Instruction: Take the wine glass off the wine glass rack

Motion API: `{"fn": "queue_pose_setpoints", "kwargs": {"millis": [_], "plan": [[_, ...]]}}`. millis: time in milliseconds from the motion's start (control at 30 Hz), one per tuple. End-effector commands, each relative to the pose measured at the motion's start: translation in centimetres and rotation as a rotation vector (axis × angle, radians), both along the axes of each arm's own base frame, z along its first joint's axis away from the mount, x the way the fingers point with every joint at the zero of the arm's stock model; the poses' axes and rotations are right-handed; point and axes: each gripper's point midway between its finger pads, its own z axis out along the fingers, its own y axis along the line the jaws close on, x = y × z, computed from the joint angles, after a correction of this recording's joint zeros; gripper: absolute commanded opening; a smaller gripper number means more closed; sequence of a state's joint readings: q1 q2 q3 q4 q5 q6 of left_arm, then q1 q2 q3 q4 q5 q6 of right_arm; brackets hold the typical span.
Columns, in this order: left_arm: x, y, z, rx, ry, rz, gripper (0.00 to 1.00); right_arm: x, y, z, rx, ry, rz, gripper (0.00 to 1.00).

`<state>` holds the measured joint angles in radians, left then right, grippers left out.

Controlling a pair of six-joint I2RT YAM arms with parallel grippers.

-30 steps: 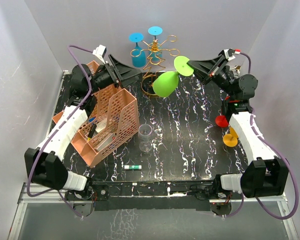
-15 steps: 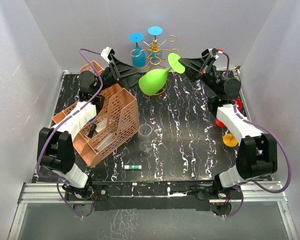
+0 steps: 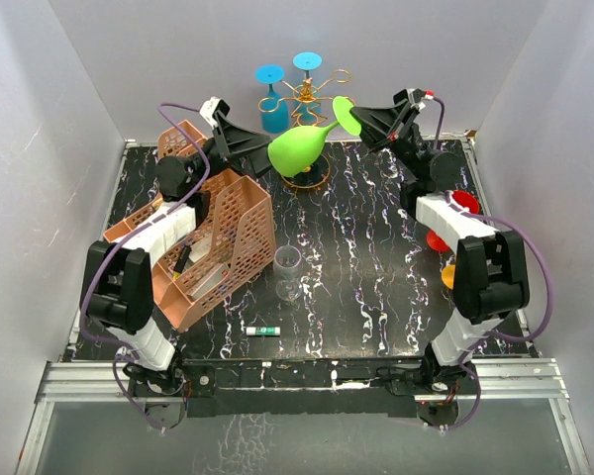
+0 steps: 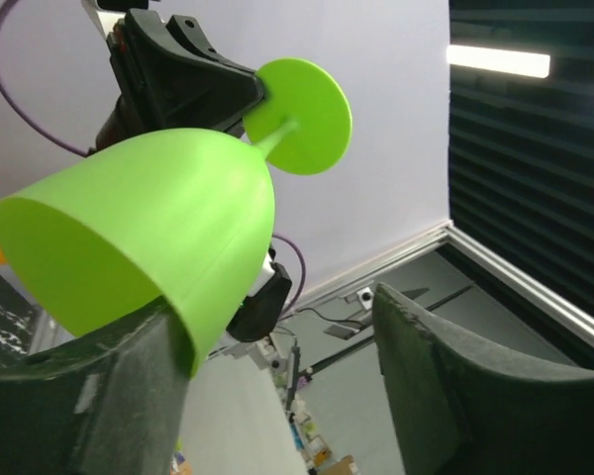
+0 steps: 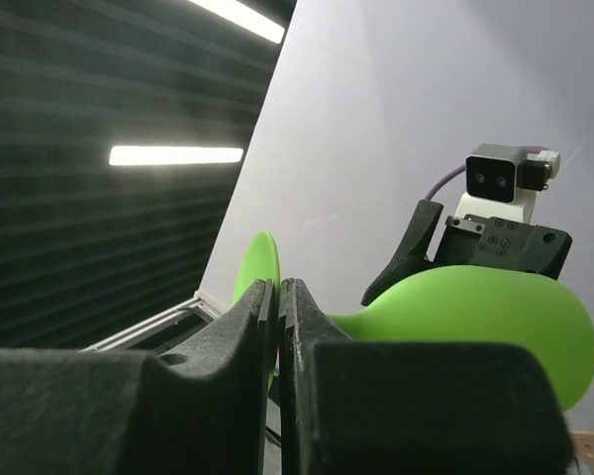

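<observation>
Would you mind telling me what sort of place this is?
Probably a robotics lab test cell: plain white walls box in a black marbled table, the left arm and right arm are mounted at its near edge, with props like the green wine glass and gold wine glass rack.

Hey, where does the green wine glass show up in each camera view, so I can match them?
Top external: green wine glass held sideways in the air at back centre.
Left wrist: the glass fills the upper left, mouth facing lower left.
Right wrist: its bowl sits at lower right.
Shared landmark: the right gripper pinching the edge of its foot.
</observation>
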<state>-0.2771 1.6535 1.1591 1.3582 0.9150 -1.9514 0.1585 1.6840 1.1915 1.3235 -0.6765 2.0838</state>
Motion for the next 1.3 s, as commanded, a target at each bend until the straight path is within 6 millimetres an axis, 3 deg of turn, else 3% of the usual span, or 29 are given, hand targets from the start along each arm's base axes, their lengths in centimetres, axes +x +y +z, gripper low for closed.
{"fn": "queue_pose_setpoints", "kwargs": {"millis": [0, 67, 100, 167, 233, 433, 500, 633, 800, 1067, 1167, 1267], "plan": [[-2.7, 1.2, 3.0, -0.148, -0.07, -0.016, 0.64, -2.1, 0.2, 1.9, 0.03, -0.151, 0.012, 0.08], [-2.8, 0.9, 2.5, -0.214, 0.0, -0.007, 0.62, -2.2, 1.0, 1.5, 0.004, -0.129, 0.01, 0.08], [-2.6, 0.4, 2.7, -0.228, 0.039, -0.034, 0.57, -2.2, 1.7, 1.1, -0.026, -0.086, 0.014, 0.08], [-3.9, 0.3, 5.2, -0.244, -0.048, -0.075, 0.51, -3.3, 2.5, 1.0, -0.082, -0.087, 0.0, 0.08], [-4.9, 0.2, 6.1, -0.22, -0.116, -0.08, 0.5, -4.2, 2.6, 0.6, -0.135, -0.113, -0.039, 0.08], [-9.6, 0.1, 5.2, -0.151, -0.208, -0.079, 0.39, -5.5, 2.0, -1.8, -0.181, -0.091, -0.065, 0.08], [-9.7, -0.1, 5.0, -0.108, -0.191, -0.054, 0.43, -6.2, 1.7, -1.3, -0.144, -0.104, -0.05, 0.08], [-11.4, 0.3, 5.7, -0.071, -0.242, -0.034, 0.62, -7.0, 1.1, -0.4, -0.133, -0.125, -0.054, 0.08], [-11.3, 0.2, 5.0, -0.008, -0.24, 0.029, 0.62, -7.5, -0.2, 0.4, -0.136, -0.126, -0.058, 0.08], [-10.9, 0.0, 5.4, -0.007, -0.235, 0.053, 0.46, -8.1, 0.1, -0.5, -0.167, -0.122, 0.009, 0.08], [-10.4, -0.3, 5.3, 0.011, -0.237, 0.05, 0.36, -8.3, 0.2, -0.7, -0.173, -0.14, 0.023, 0.08], [-10.0, -0.6, 5.4, 0.0, -0.242, 0.034, 0.18, -8.2, 0.4, -1.2, -0.19, -0.164, 0.021, 0.08]]}}
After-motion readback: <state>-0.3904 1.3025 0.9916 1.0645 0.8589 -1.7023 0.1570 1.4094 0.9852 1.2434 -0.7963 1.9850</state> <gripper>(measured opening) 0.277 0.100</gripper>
